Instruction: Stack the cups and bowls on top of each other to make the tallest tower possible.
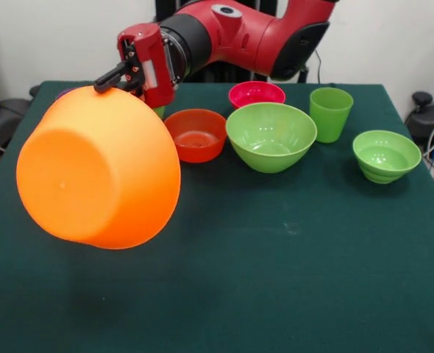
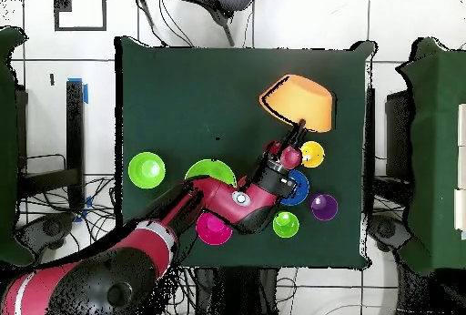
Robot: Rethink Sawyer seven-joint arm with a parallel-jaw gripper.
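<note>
Grip: end effector (image 1: 108,81) pinches the rim of the huge orange bowl (image 1: 99,173), holding it tilted in the air, base toward the front camera.
Position: above the counter (image 1: 276,279), clear of the red-orange bowl (image 1: 196,134) and large green bowl (image 1: 271,136).
Handling: probably light, stiff, glossy plastic; likely slippery, and a one-sided rim hold lets it swing.
Better hold: deep on the rim wall.
Next need: set it down as the wide base.

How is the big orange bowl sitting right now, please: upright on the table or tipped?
Tipped and off the table: the orange bowl hangs from the gripper by its rim, its base facing the front camera.
</note>
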